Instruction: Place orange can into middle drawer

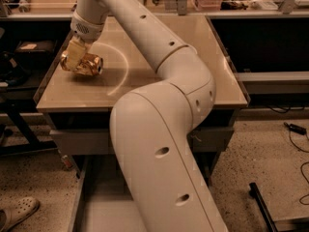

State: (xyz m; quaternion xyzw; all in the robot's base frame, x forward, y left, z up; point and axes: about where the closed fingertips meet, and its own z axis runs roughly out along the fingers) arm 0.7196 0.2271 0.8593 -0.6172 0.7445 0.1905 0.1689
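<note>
Camera view: the gripper (75, 57) hangs over the far left part of a tan table (58, 93), at the end of a thick white arm (159, 144) that bends up through the middle of the picture. Its pale fingers (73, 52) are closed around the orange can (89, 64). The can sits between them, tipped on its side, with its shiny body sticking out to the right of the fingers. A dark shadow lies on the table just under the can and the fingers.

The middle drawer (104, 211) is pulled out well below the fingers and nearer the camera, under the table's front edge. Its flat grey floor shows to the left of the arm, which hides its right part. A light shoe (17, 214) lies on the speckled floor, left of the drawer.
</note>
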